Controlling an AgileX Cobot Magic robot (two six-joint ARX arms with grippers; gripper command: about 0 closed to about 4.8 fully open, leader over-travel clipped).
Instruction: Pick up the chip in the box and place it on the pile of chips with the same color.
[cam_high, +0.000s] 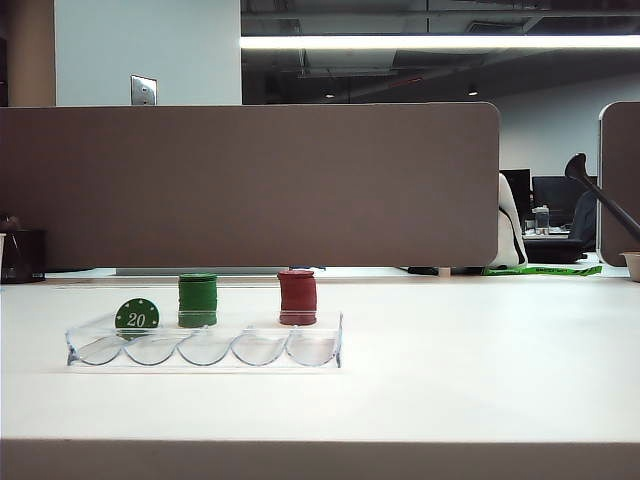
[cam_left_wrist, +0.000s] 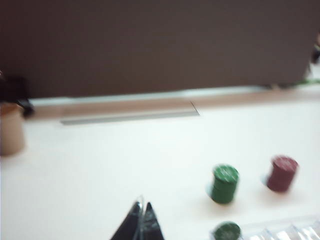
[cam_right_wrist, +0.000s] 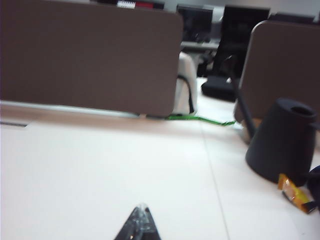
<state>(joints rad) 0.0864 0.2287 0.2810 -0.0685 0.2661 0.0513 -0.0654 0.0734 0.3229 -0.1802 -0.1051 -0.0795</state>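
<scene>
Pretty early on, by the look of it: nothing's been gripped yet. The left gripper (cam_left_wrist: 141, 220) is seen with jaws clenched and empty, the chip (cam_left_wrist: 227, 230) well ahead of them and lower, to the right, in the box (cam_left_wrist: 280, 230), the pile of chips (cam_left_wrist: 224, 184) a bit beyond. Opening over the chip is called for next. The right gripper (cam_right_wrist: 140, 224), apparently clenched too, is seen over bare counter (cam_right_wrist: 100, 170). Neither gripper is caught by the exterior view.

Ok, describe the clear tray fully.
The clear tray is a long, low piece of see-through plastic lying flat on the white table, with five scalloped half-round grooves along its front. A single green chip marked 20 stands on edge at its left end. The green stack and red stack stand behind it. No gripper touches it.
</scene>
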